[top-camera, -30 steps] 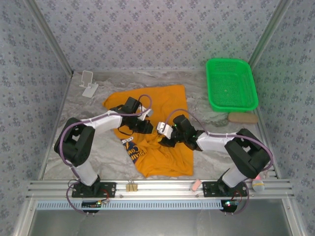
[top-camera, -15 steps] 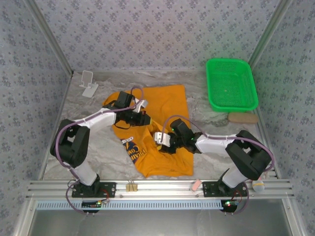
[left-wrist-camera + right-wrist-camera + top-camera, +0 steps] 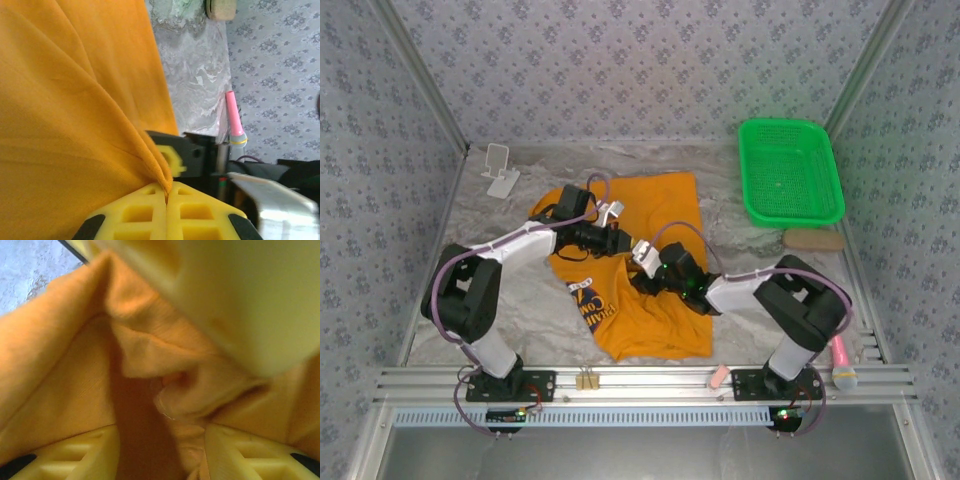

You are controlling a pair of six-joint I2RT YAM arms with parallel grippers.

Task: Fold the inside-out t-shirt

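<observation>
Left claw pinched tight on a fold of the orange t-shirt, right claw parted around bunched fabric

Bright, even light; right wrist view blurred (too close)

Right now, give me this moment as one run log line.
left hand: shut on t-shirt fold | right hand: open, cloth in the gap | t-shirt: rumpled, not yet folded

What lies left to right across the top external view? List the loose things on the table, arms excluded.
white stand → t-shirt → green basket
</observation>
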